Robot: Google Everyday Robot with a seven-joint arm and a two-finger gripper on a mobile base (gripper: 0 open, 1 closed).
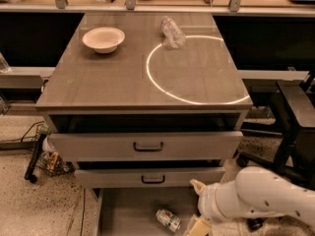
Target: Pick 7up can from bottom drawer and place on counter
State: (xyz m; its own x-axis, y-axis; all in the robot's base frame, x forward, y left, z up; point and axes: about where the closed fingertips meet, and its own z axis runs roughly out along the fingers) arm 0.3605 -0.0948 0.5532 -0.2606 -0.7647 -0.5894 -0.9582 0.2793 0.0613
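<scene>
– So where's the can (169, 220)?
– Lying on its side on the floor of the bottom drawer (123, 213), right of centre and skewed to the walls. Nothing seems to touch it.
– And the gripper (197, 226)?
– Low at the bottom edge of the view, just right of the can, on the end of the white arm (261, 200) that reaches in from the right. It's near the can, not on it. It's open.
– Why come in from that side?
– My guess is that it's the upper drawers (147, 145). Both stand partly pulled out and overhang the back of the bottom one, so only the front strip is open from above. A low approach from the front right suits that.
– Any room to lift?
– It's tight. The middle drawer (152, 177) has its front just above and behind the can. I'd draw the can forward before raising it, or the wrist may clip that lip.
– And the counter (108, 85)?
– Plenty of bare top. A bowl (103, 38) sits back left, and a bottle (172, 31) lies at the back on the ring of light (197, 98). The front half is free, and the front edge looks like the nearest landing.
</scene>
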